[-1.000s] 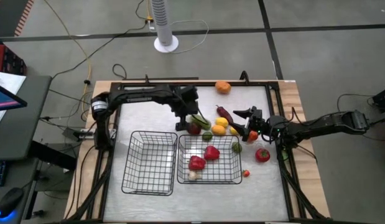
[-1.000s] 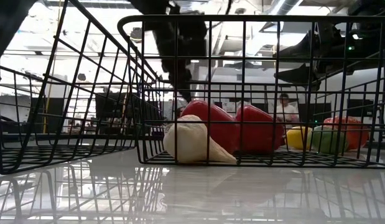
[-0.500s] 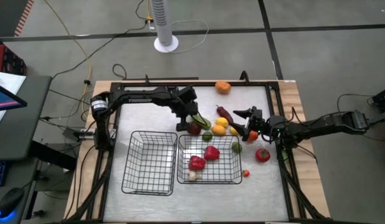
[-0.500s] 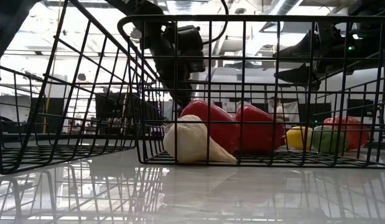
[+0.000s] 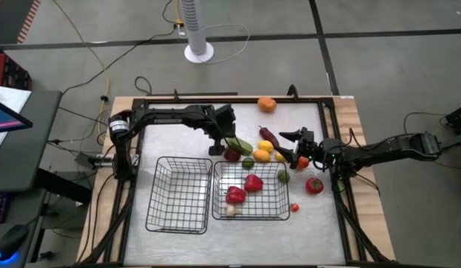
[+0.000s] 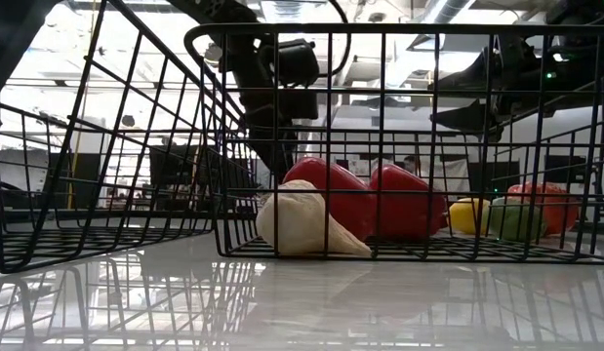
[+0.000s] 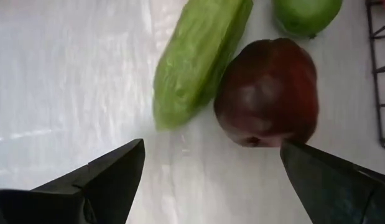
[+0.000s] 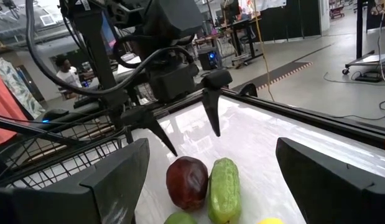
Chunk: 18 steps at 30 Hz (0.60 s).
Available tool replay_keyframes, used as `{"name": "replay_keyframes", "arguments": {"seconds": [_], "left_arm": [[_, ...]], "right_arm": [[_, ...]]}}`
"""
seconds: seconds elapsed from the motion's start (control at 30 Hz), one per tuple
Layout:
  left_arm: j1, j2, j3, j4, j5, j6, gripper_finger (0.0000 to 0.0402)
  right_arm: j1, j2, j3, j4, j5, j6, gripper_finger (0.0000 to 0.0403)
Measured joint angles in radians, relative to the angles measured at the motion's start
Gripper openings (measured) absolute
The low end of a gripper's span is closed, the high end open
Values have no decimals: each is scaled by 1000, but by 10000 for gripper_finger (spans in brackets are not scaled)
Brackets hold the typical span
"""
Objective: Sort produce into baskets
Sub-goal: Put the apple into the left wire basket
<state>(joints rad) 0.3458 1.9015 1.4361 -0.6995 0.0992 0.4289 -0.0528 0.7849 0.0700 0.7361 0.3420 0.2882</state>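
Observation:
A dark red apple [image 7: 267, 93] and a green cucumber [image 7: 198, 59] lie side by side on the white table, behind the right basket [image 5: 250, 195]. My left gripper [image 7: 211, 168] hangs open just above them, slanting down, one finger beside the cucumber's end, the other past the apple. It touches neither. The right basket holds two red peppers [image 6: 326, 195] and a white garlic [image 6: 302, 224]. The left basket [image 5: 178, 195] has nothing in it. My right gripper [image 5: 284, 145] waits open and level at the right, near yellow and orange fruit [image 5: 264, 150].
More produce lies loose on the table: a dark eggplant [image 5: 267, 134], a green lime [image 5: 247, 162], a red tomato [image 5: 313, 185], a small red piece [image 5: 295, 208] and an orange [image 5: 266, 104] at the far edge. A black frame [image 5: 215, 99] borders the table.
My left gripper has come down a little toward the apple and cucumber and has turned at the wrist, then kept still. Its fingers stay apart. The produce and the baskets have not moved.

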Motion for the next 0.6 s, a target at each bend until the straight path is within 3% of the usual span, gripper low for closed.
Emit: {"name": "replay_keyframes", "arguments": {"seconds": [0.1, 0.23, 0.6], "left_arm": [[8, 0, 0, 15, 33, 84, 363], [9, 0, 0, 29, 171, 161, 363], [1, 57, 1, 91, 263, 208, 363]], "right_arm": [[0, 0, 0, 1, 0, 3, 379], [0, 0, 0, 1, 0, 2, 379], [0, 0, 0, -2, 0, 2, 379]]}}
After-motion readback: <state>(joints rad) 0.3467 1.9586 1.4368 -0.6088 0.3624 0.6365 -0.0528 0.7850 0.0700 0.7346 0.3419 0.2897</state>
